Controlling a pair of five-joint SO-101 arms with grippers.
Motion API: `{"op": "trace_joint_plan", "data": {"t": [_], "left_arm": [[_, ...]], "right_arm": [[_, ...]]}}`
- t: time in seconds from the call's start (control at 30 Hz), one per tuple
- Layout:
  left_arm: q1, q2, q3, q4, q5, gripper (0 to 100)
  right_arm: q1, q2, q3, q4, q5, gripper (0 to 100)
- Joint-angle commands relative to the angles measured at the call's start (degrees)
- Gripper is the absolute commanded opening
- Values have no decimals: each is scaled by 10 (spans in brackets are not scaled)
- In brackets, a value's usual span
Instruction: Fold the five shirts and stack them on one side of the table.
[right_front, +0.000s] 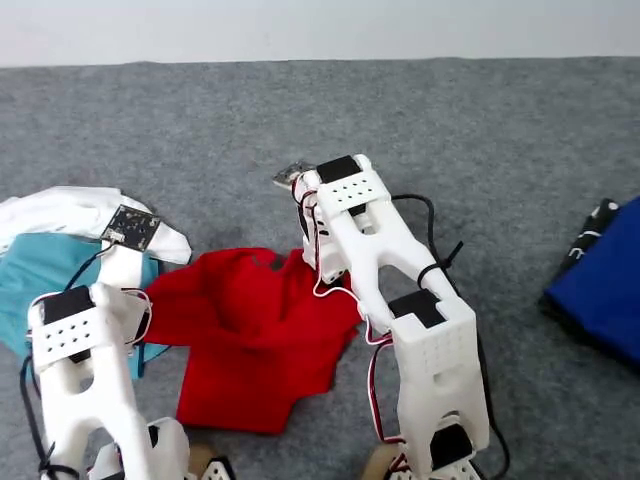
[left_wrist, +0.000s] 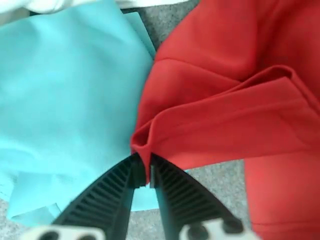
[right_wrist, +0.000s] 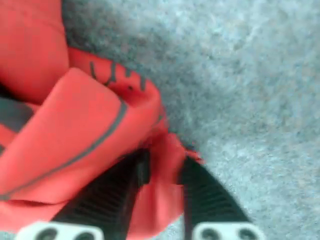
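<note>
White shirt (right_front: 70, 208): soft, crumpled cloth at the far left of the high view, lying over the upper edge of the teal shirt.
Teal shirt (right_front: 35, 285): smooth, flat fabric at lower left, just beside the red shirt.
Left arm (right_front: 75, 370): white plastic, rising from the lower left corner, wrist bent down over the seam between teal and red cloth.
Left gripper (left_wrist: 142, 172): ridged black fingers (left_wrist: 112, 195) clenched on a folded edge of the red shirt.
Red shirt (right_front: 250, 335): matte knit, spread in the lower centre with creased folds and a dark-lined collar.
Right arm (right_front: 400, 300): white, stretched from the lower centre-right to the shirt's upper edge.
Right gripper (right_wrist: 162, 172): pinching bunched red cloth by the collar.
Table (right_front: 470, 130): grey, carpet-like nap.
Blue shirt (right_front: 605, 280): smooth, at the right edge, well apart from the red one.
</note>
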Motion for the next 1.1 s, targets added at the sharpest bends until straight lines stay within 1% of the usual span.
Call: {"op": "trace_joint_plan", "data": {"t": [0.0, 0.13, 0.2, 0.3, 0.47, 0.63, 0.77, 0.9, 1.07], "left_arm": [[4, -8, -3, -11, 5, 2], [5, -9, -18, -10, 6, 2], [5, -9, -49, -3, 11, 2], [14, -9, -125, 20, 45, 2], [94, -9, -279, 84, 96, 2], [185, -9, -415, 120, 135, 2], [249, -9, -508, 126, 161, 2], [296, -8, -603, 122, 186, 2], [342, -8, -715, 122, 185, 2]], "right_arm": [[5, -12, -27, 22, 28, 11], [29, -29, -53, 45, 34, 10], [44, -46, -78, 59, 35, 10], [66, -82, -120, 83, 52, 10], [100, -164, -154, 90, 74, 10], [122, -255, -155, 89, 83, 10], [144, -336, -156, 65, 82, 10], [157, -410, -156, 59, 83, 10], [183, -519, -156, 49, 83, 10]]}}
